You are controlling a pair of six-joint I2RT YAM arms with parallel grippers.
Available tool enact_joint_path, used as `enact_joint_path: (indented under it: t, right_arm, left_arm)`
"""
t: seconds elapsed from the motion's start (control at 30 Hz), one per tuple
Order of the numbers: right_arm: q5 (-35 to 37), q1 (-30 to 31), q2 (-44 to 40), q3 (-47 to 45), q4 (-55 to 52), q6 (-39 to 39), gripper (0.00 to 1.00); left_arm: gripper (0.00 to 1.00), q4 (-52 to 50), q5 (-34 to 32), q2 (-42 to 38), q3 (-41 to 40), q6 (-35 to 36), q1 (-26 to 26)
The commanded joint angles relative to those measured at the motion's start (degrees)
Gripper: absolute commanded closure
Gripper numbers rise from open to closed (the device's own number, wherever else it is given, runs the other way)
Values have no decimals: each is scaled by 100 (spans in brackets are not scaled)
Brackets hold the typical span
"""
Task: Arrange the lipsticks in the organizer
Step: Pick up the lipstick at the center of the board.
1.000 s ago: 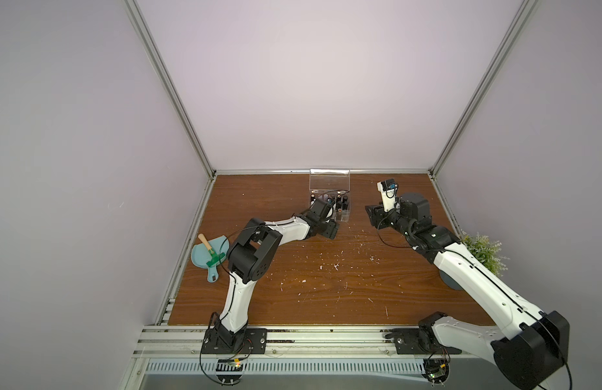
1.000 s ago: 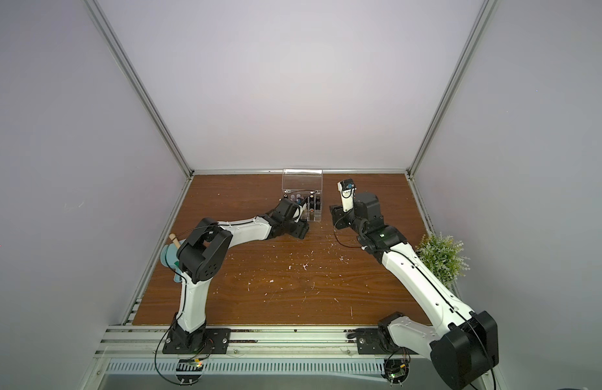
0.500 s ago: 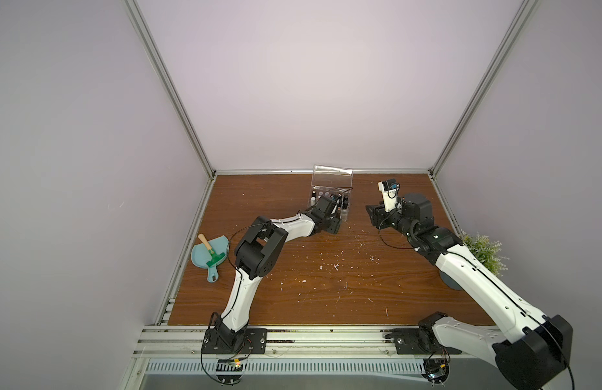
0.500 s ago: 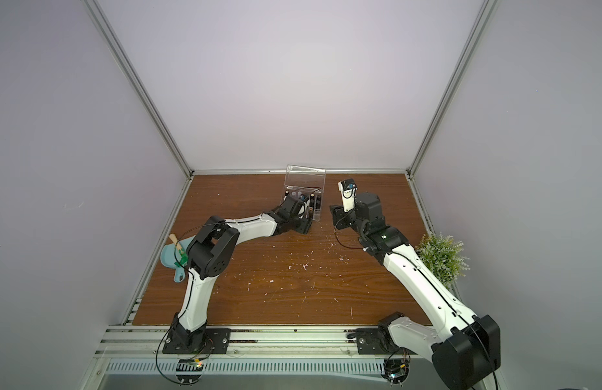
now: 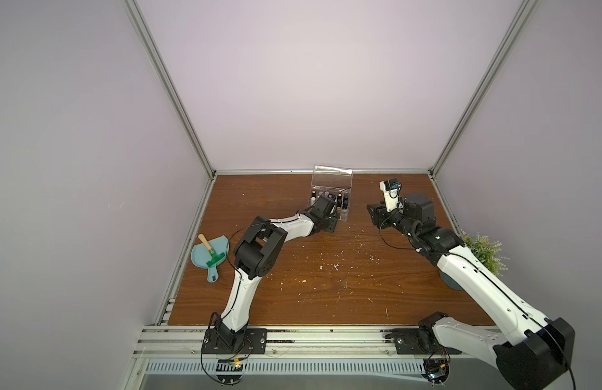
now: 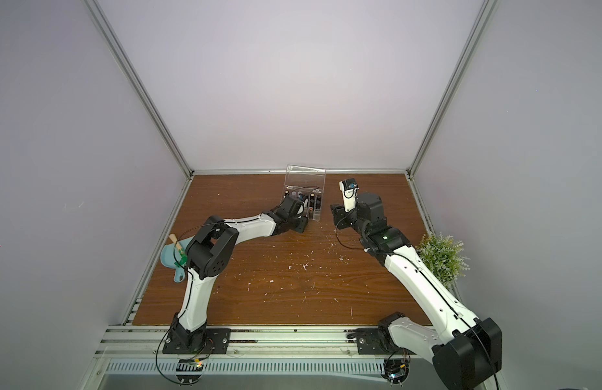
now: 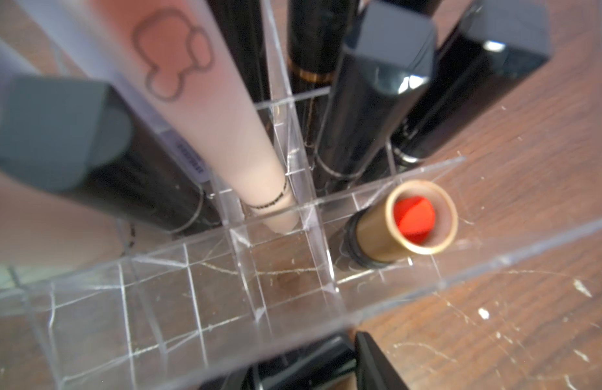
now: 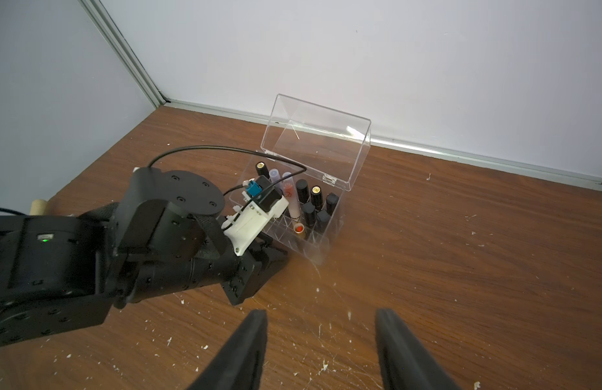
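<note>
Since a second ago: clear acrylic organizer with a grid of square compartments and a raised hinged lid (image 5: pixel 332 175) turned slightly on the brown wooden table (image 5: pixel 326 287), lid edge now slanted instead of level in both top views. Left arm reached further towards it. Right arm practically where it was.

As for the left tool (image 7: pixel 353 351): low at the organizer's near side, black fingertips (image 7: pixel 373 364) about half open and closing. One seen blurred through the acrylic, the other sharp beside it over the table. Clamped on the wall or not: cannot tell. As for the right tool (image 8: pixel 321 351): above the table, well apart from the organizer, jaws spread wide, nothing between them.

Standing or leaning in the rear compartments: lipsticks (image 8: pixel 308 202), mostly black tubes, some gold-banded, plus a long beige-pink tube (image 7: pixel 205 111) with its tip down in a middle cell. In front of the black tubes, towards the left tool: an uncapped gold tube with an orange-red stick (image 7: pixel 414 219). Cells nearer the left tool bare, wood grain visible through the floor.

Markings: thin dark outline of a rounded, bear-like shape on the beige-pink tube, and a ring of tiny dots near its tip. Small printed strip (image 7: pixel 191 162) on the pale tube beside it, too blurred to read. Gold dots on two black caps in the right wrist view, too small to make out.
</note>
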Motion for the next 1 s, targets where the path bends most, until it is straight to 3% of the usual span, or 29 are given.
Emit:
enact_joint_path:
  t: [0.0, 0.27, 0.47, 0.6, 0.73, 0.97]
  right_arm:
    - [-107, -20, -174, 41, 66, 63, 43]
    - [-403, -21, -55, 101, -12, 97, 43]
    - [-1277, -20, 3, 88, 39, 119, 41]
    - [-1973, -20, -109, 7, 134, 104, 38]
    - [-2647, -21, -278, -222, 464, 135, 38]
    - [-3644, -21, -440, -388, 925, 148, 33]
  left_arm:
    - [53, -334, 143, -186, -350, -115, -59]
    - [54, -113, 627, -1001, -977, -317, -6]
    - [54, 736, 2197, -2124, -1594, -1060, 290]
    - [54, 1512, 3336, -2855, -2028, -1836, 617]
    - [54, 2844, 4472, -3310, -2543, -3053, 911]
    - [53, 5519, 5535, -3518, -3525, -5474, 1107]
